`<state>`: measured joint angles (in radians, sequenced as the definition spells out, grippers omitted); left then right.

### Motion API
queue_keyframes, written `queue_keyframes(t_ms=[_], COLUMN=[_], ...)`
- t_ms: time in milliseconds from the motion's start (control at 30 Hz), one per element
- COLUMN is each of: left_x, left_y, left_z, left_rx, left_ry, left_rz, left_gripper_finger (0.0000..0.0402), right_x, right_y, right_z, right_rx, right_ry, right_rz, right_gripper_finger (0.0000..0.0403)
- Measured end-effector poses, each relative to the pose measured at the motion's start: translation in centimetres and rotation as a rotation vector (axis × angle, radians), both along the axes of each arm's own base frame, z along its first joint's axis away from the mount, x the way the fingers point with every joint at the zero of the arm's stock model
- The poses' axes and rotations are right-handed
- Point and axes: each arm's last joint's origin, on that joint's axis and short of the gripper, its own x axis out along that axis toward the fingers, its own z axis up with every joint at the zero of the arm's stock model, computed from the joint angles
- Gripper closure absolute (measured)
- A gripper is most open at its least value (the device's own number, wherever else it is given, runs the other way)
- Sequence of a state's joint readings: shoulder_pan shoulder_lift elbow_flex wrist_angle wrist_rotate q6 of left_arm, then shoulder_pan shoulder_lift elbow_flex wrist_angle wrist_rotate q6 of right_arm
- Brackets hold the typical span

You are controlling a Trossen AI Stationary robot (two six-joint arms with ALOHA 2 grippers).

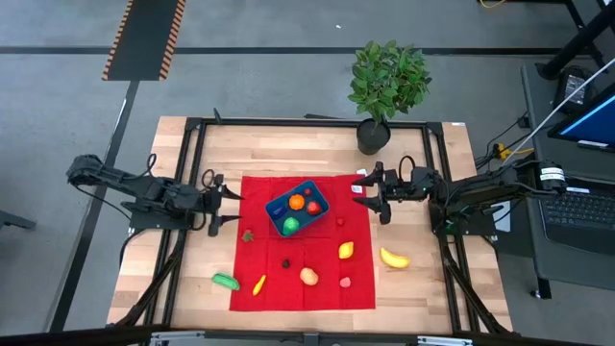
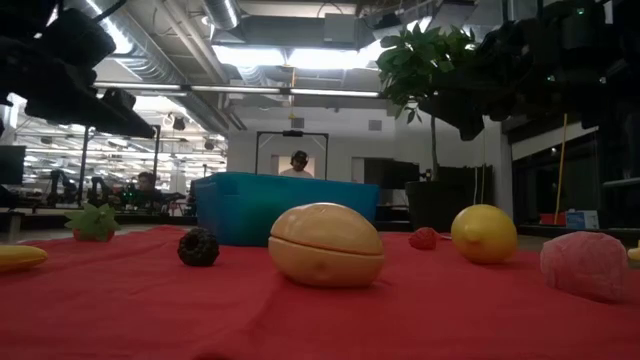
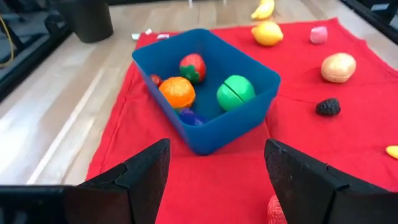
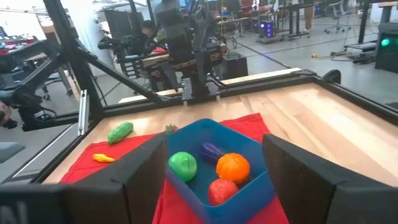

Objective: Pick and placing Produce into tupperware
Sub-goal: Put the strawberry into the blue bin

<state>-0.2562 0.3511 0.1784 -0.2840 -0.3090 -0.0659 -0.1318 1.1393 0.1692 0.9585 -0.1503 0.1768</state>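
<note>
- The table (image 1: pixel 288 144) has a pale wooden top edged by a black metal frame.
- It stands on a grey floor (image 1: pixel 269 77) crossed by faint seam lines.
- A dark mat with orange-and-black hazard stripes (image 1: pixel 144 37) lies on the floor beyond the table.
- A leafy potted plant (image 1: pixel 387 86) in a black pot sits at the table's far edge.
- To the right, a desk carries a black keyboard (image 1: pixel 582 210) and a lit blue screen (image 1: pixel 594 125).
- In the low view, ceiling ducts and bright strip lights (image 2: pixel 265 55) run overhead.
- A person (image 2: pixel 298 165) stands in a far doorway; another sits at left (image 2: pixel 146 186).
- The right wrist view shows an open hall with desks and monitors (image 4: pixel 273 15).
</note>
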Motion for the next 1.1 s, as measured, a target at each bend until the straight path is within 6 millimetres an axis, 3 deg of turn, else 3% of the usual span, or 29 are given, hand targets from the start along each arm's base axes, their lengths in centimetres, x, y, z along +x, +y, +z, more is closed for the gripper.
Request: queue_keyframes(t_ms=[267, 467, 767, 900, 1100], left_x=[2.7, 4.4, 7.8, 9.2, 10.6], left_y=[-0.8, -1.8, -3.7, -4.5, -5.2], left_z=[1.6, 1.6, 3.5, 3.3, 1.2], left_rx=[0.060, 0.089, 0.167, 0.131, 0.113], left_ry=[0.144, 0.358, 0.647, 0.742, 0.867], left_rz=[-0.019, -0.080, -0.138, -0.184, -0.220], left_gripper_finger=[0.0147, 0.0147, 0.0147, 0.0147, 0.0148], right_x=[0.0, 0.0, 0.0, 0.0, 0.0], right_y=[0.0, 0.2, 0.4, 0.4, 0.4], right_z=[0.0, -0.2, -0.6, -0.7, -0.7], right_rx=[-0.010, -0.022, -0.010, -0.009, -0.008], right_ry=[0.002, 0.024, 0.066, 0.070, 0.074], right_rz=[0.010, 0.061, 0.124, 0.136, 0.136], right_gripper_finger=[0.0139, 0.0139, 0.0139, 0.0139, 0.0139])
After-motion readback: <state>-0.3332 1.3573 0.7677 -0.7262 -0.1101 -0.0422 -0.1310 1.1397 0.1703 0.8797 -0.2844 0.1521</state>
